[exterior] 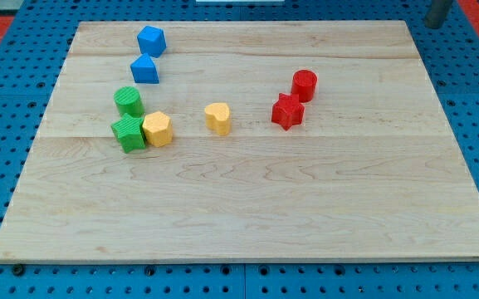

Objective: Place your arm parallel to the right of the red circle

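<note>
The red circle (305, 85) is a short red cylinder right of the board's middle, in the upper half. A red star (287, 111) sits just below and left of it, nearly touching. My rod shows only at the view's top right corner as a grey stub. My tip (432, 24) is past the board's top right corner, over the blue pegboard, far right of and above the red circle.
The wooden board (247, 208) lies on a blue pegboard. A yellow heart-like block (217, 118) sits mid-board. A yellow hexagon (157, 129), a green star-like block (129, 133) and a green cylinder (128, 100) cluster at left. Two blue blocks (150, 40) (144, 70) sit at upper left.
</note>
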Available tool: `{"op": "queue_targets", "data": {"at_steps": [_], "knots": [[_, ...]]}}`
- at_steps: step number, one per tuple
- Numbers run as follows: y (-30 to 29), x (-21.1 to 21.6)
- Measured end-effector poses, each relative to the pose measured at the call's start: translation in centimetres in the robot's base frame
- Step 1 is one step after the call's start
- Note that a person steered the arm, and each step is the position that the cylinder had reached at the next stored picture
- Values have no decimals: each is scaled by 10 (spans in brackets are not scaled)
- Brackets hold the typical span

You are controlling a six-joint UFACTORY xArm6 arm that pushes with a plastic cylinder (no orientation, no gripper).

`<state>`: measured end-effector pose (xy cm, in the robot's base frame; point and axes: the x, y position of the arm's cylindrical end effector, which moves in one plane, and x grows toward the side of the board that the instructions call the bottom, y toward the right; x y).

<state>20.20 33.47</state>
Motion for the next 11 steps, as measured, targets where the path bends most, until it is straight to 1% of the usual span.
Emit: {"op": "queue_targets", "data": {"at_steps": [1, 2, 3, 4, 11], "knots": [[0, 0], [-51, 0], [-135, 0], [-176, 0], [-176, 0]]}}
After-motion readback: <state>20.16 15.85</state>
